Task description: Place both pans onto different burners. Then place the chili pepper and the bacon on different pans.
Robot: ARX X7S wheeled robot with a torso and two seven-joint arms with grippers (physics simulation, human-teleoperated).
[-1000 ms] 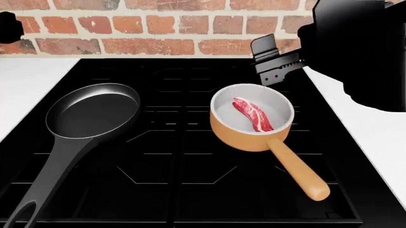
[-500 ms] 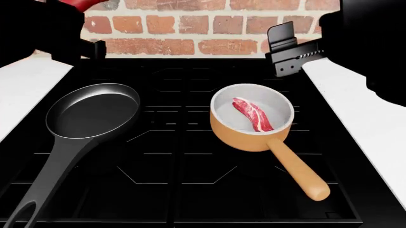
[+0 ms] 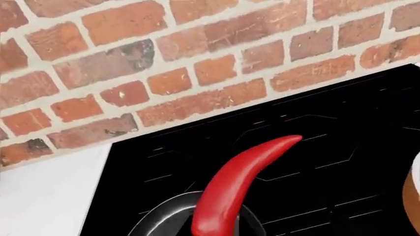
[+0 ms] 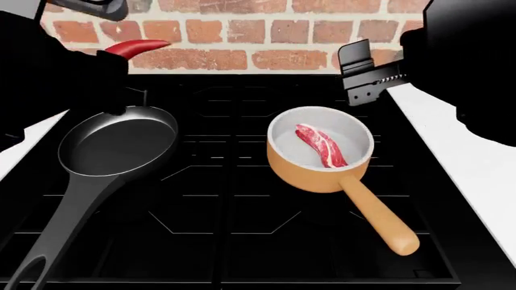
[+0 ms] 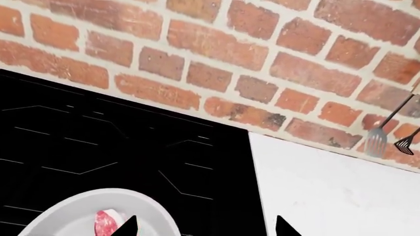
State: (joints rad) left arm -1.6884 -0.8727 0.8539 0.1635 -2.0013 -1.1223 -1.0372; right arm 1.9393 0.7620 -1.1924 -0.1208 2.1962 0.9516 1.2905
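Observation:
The black frying pan [image 4: 118,144] sits on the left burner [image 4: 202,199], empty. The orange saucepan [image 4: 320,151] sits on the right burner [image 4: 266,109] with the bacon [image 4: 321,145] inside it. My left gripper [image 4: 113,57] is shut on the red chili pepper [image 4: 135,47] and holds it above the far rim of the frying pan. In the left wrist view the chili [image 3: 236,182] hangs over the pan [image 3: 161,219]. My right gripper [image 4: 363,72] is open and empty, behind the saucepan; its fingertips [image 5: 128,227] frame the saucepan rim [image 5: 78,206].
A red brick wall [image 4: 241,36] runs behind the stovetop. White counter [image 4: 475,175] lies on both sides. Utensils [image 5: 377,140] hang on the wall at the right in the right wrist view.
My left arm has come in from the left with the chili and now holds it over the frying pan's far rim. My right gripper has lifted slightly to the right.

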